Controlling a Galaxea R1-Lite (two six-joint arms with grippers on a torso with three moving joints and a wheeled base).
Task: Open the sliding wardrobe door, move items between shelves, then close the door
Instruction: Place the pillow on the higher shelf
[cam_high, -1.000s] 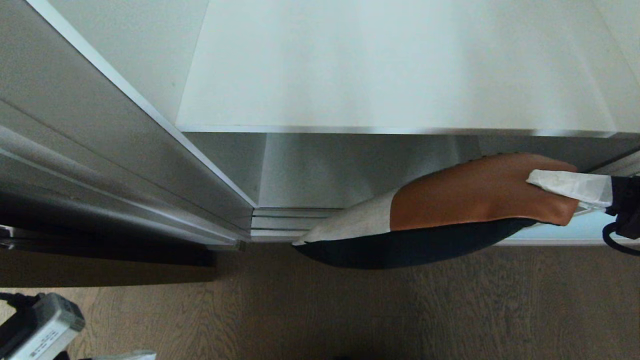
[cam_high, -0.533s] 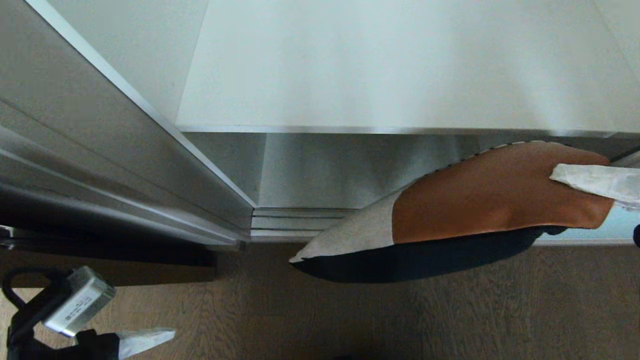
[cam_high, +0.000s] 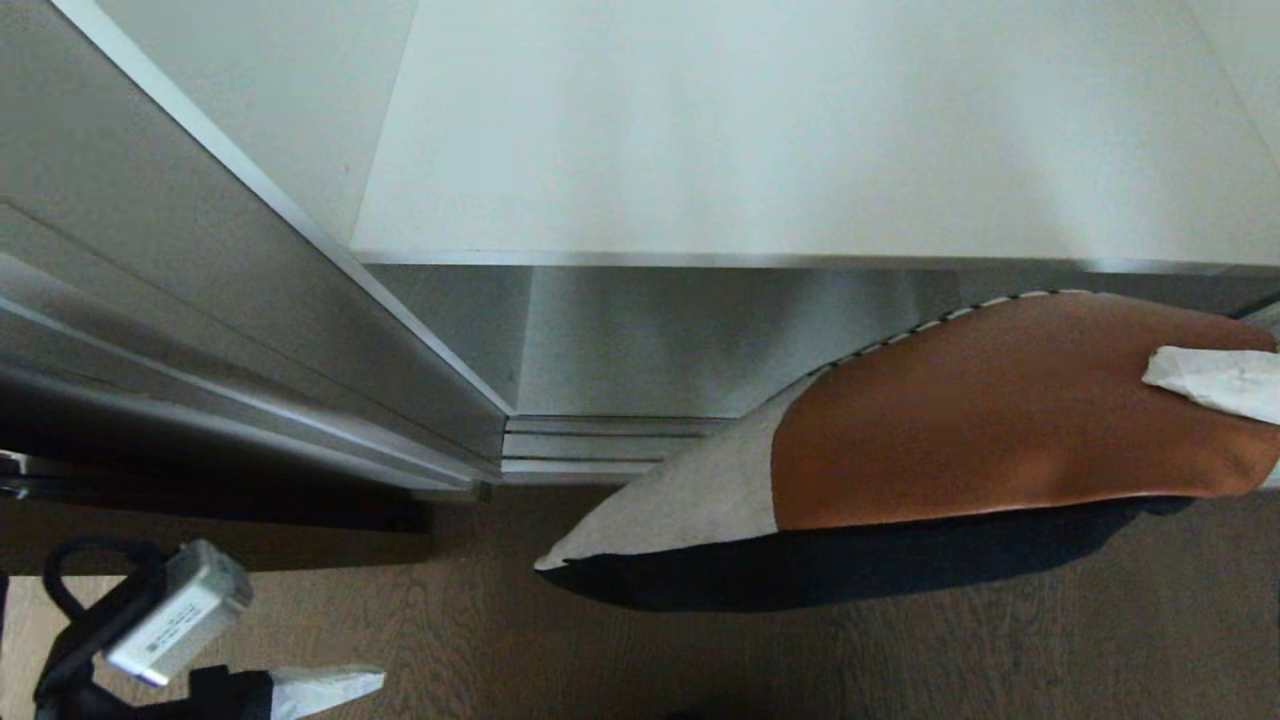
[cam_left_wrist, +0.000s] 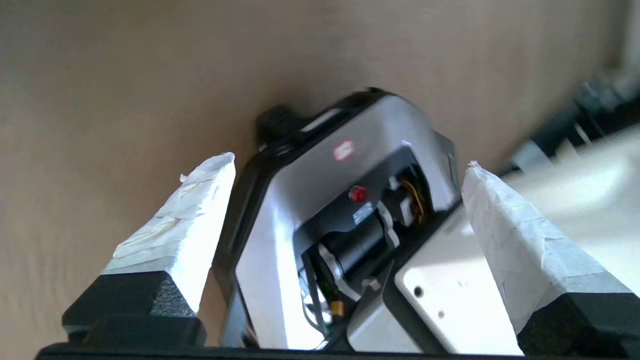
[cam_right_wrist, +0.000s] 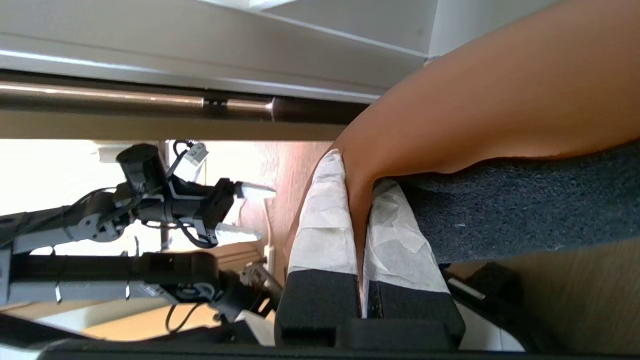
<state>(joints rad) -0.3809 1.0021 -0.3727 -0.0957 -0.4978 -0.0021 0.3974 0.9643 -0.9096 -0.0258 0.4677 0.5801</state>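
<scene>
One corner pinch is all: right end effector (cam_right_wrist: 357, 235) clamps cushion (cam_high: 960, 440) below shelf (cam_high: 780, 150); could slip. Left end effector (cam_left_wrist: 345, 210) gapes empty.

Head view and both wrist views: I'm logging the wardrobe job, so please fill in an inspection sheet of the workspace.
Surface: white shelf bare; wood floor below.
Job's things: cushion hangs in front of the opening under the shelf, rust-brown panel up, dark underside.
Clutter: nothing seen.
Grippers: right tool shut on the cushion's edge; left tool open, empty, low at the robot's left over the floor.
Cables: black cable loop on the left wrist.
Surroundings: wardrobe door frame at left; its bottom tracks show.
</scene>
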